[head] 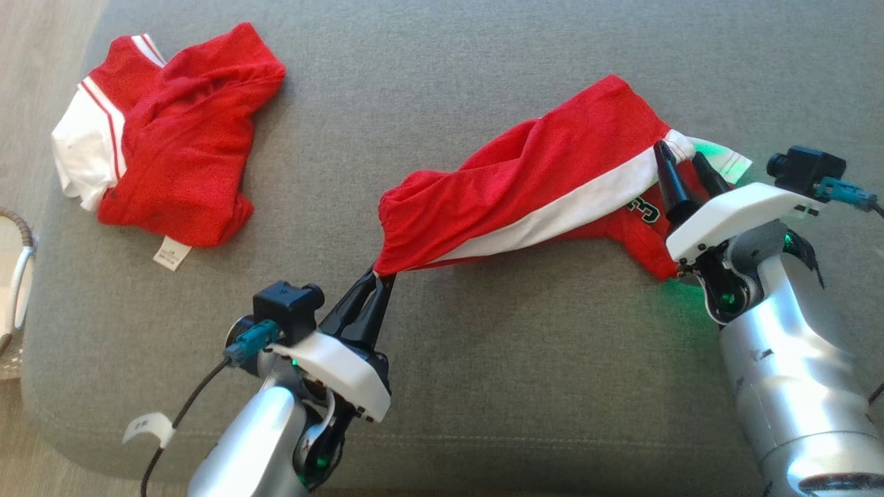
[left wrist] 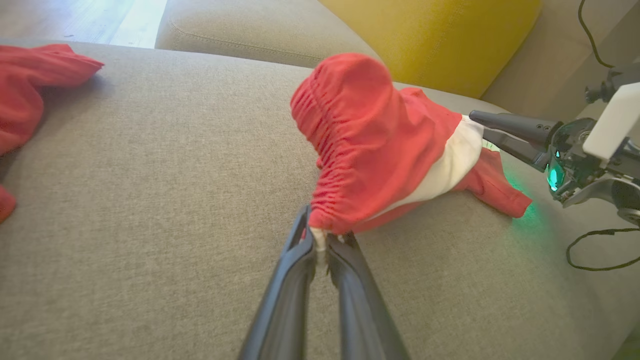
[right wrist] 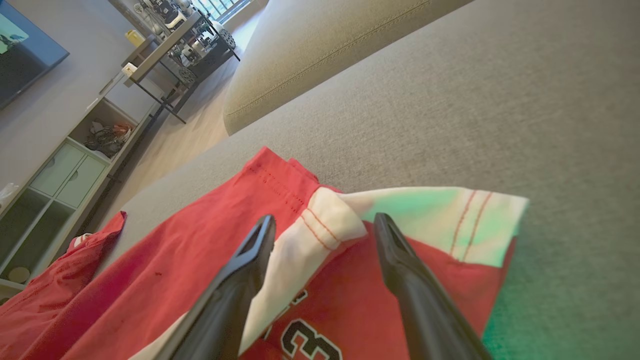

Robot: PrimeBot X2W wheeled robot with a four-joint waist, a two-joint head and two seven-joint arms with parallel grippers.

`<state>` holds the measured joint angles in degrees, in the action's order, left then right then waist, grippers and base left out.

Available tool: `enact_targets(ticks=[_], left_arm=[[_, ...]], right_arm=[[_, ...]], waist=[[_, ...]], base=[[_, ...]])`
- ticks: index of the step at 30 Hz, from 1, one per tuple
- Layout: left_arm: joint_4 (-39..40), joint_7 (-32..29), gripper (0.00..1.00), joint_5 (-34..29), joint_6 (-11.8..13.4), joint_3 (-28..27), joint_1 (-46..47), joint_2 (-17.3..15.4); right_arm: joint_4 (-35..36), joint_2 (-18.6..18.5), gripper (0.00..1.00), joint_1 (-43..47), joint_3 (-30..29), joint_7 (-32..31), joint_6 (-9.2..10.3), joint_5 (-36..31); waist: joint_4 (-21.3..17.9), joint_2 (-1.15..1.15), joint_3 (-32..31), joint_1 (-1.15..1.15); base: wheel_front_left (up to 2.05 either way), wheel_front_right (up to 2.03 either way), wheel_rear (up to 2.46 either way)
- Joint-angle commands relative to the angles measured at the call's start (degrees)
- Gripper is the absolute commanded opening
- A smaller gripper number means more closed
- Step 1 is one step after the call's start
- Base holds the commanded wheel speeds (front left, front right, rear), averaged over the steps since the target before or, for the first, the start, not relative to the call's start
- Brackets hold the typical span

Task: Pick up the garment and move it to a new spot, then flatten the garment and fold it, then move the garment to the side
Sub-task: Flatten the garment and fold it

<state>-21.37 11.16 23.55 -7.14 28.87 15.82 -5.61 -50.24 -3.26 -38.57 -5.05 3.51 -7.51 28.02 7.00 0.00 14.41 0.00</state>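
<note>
The garment [head: 539,179] is a pair of red shorts with a white side stripe, stretched across the grey sofa seat [head: 483,55]. My left gripper [head: 383,276] is shut on its elastic waistband and lifts that end; the left wrist view shows the gathered waistband [left wrist: 365,145] pinched at the tips [left wrist: 325,237]. My right gripper [head: 680,153] stands open over the white leg hem at the other end. In the right wrist view its fingers [right wrist: 325,220] straddle the hem [right wrist: 330,220], which lies flat on the seat, not clamped. A number 3 is printed there.
A second red and white garment [head: 179,138] lies crumpled at the seat's far left. A yellow cushion [left wrist: 440,35] leans at the sofa back. A woven basket [head: 14,276] stands off the left edge. The sofa's front edge runs along the bottom.
</note>
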Motion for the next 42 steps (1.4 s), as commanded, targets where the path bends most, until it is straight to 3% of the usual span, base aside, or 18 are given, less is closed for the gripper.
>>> enact_targets(ticks=[1, 2, 3, 4, 12, 21, 32, 37, 42], left_arm=[[2.06, 0.5, 0.0, 0.59, -0.32, -1.56, 1.76, -0.69], [2.07, 0.57, 0.0, 0.64, -0.32, -1.44, 1.82, -0.67], [2.05, 0.64, 0.0, 0.69, -0.32, -1.33, 1.87, -0.66], [2.04, 0.78, 0.0, 0.79, -0.32, -1.24, 1.95, -0.68], [3.18, 0.39, 0.0, 3.52, -0.08, -2.42, 1.72, -1.05], [10.45, -5.16, 0.0, 10.81, -0.28, -2.23, 0.85, -3.54], [25.14, -22.71, 0.0, 28.66, -0.25, -2.42, -0.52, -8.65], [30.25, -31.42, 0.0, 37.96, 2.09, -4.33, 0.36, -9.65], [34.07, -34.57, 0.0, 43.18, 6.24, -8.41, 4.36, -9.23]], right_arm=[[0.05, 0.38, 1.0, -2.49, 1.44, 0.2, 0.02, 0.61], [-0.86, 0.38, 1.0, -3.01, 1.54, 0.45, 0.02, 0.68], [-1.71, 0.38, 0.93, -3.46, 1.64, 0.69, 0.02, 0.68], [-2.95, 0.37, 0.0, -4.26, 1.9, 1.75, 0.02, 0.1], [-2.96, -0.16, 0.0, -4.61, 4.27, 6.79, 0.02, -3.84], [6.63, -0.91, 0.0, -2.15, 7.53, 6.66, 0.02, -3.47], [22.44, -1.41, 0.0, -0.02, 2.01, -0.3, 0.02, -7.46], [27.3, -0.83, 0.0, 0.54, -0.24, -5.59, 0.02, -12.54], [32.65, -0.2, 0.0, 0.1, -1.83, -8.45, 0.02, -15.94]], waist=[[0.39, 0.0, 0.23, 0.0], [0.53, 0.0, 0.29, 0.0], [0.64, 0.0, 0.3, 0.0], [0.76, 0.0, 0.24, 0.0], [-0.41, 0.0, -1.54, 0.0], [-3.07, 0.0, -5.01, 0.0], [-6.35, 0.0, -10.57, 0.0], [-7.34, 0.0, -12.61, 0.0], [-8.31, 0.0, -13.54, 0.0]], base=[[0.0, 0.0, 0.0], [0.0, 0.0, 0.0], [0.0, 0.0, 0.0], [0.0, 0.0, 0.0], [0.0, 0.0, 0.0], [0.0, 0.0, 0.0], [0.0, 0.0, 0.0], [0.0, 0.0, 0.0], [0.0, 0.0, 0.0]])
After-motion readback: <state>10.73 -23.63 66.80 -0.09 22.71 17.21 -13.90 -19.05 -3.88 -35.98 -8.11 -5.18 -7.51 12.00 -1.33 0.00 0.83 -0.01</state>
